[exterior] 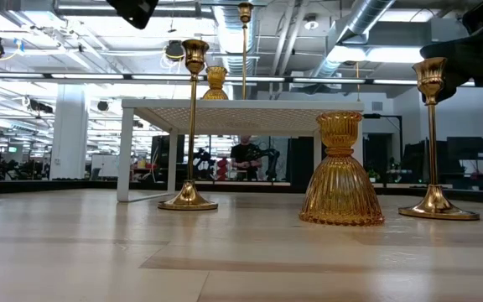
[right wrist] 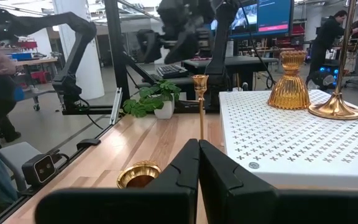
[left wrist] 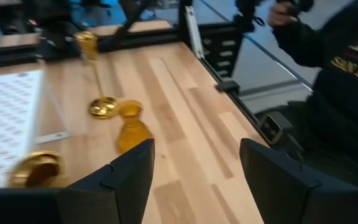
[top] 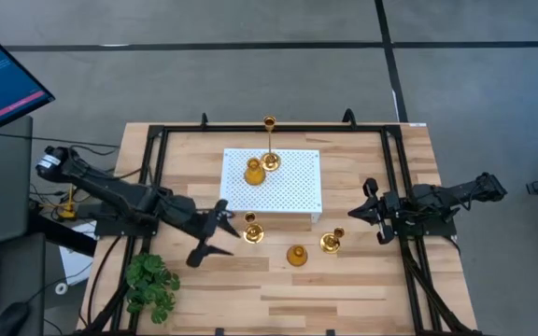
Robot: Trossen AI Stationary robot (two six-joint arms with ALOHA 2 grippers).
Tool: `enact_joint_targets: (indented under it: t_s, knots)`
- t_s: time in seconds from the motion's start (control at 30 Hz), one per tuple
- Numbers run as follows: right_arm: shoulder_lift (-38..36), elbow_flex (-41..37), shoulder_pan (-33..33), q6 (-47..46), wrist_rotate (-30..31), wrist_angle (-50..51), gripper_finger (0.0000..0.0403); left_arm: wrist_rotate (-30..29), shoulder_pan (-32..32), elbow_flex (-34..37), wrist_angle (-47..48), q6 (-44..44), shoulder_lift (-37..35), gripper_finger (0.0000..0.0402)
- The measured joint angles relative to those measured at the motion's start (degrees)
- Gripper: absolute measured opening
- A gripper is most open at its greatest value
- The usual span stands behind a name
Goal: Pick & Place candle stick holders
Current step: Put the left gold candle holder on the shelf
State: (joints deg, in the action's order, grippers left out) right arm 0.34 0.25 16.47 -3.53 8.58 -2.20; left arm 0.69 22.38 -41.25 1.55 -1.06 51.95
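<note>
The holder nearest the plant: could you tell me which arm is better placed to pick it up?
Probably left. The left gripper is open and right beside that holder, while the right gripper, shut, sits across the table.

Five gold candle stick holders (top: 296, 255), one white board (top: 292, 187), apparently one plant (top: 151, 284).

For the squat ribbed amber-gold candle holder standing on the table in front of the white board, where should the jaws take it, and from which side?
Grip the squat ribbed amber-gold candle holder at its narrow neck just under the cup, coming from above. It stands upright, and its bell-shaped body flares wide toward the base, so the neck looks like the slimmest, surest hold. The left gripper, jaws open, is probably nearer than the shut right gripper.
</note>
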Motion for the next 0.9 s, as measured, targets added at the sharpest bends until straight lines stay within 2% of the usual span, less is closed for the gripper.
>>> enact_joint_targets:
  t_s: [0.17, 0.33, 0.47, 0.77, 0.9]
  knots:
    - [0.0, 0.0, 0.0, 0.0, 0.0, 0.0, 0.0, -1.6, 1.7, 0.0, 0.0, 1.6, 2.6, 0.0237]
    - [0.0, 0.0, 0.0, 0.0, 0.0, 0.0, 0.0, -9.0, 1.7, 0.0, 0.0, 6.9, 6.2, 0.0237]
    - [0.0, 0.0, 0.0, 0.0, 0.0, 0.0, 0.0, -14.2, 1.7, 0.0, 0.0, 7.8, 9.1, 0.0237]
    - [0.0, 0.0, 0.0, 0.0, 0.0, 0.0, 0.0, -16.8, 1.7, 0.0, 0.1, 13.4, 11.7, 0.0237]
    - [0.0, 0.0, 0.0, 0.0, 0.0, 0.0, 0.0, -24.0, 1.7, 0.0, 0.2, 14.0, 11.7, 0.0237]
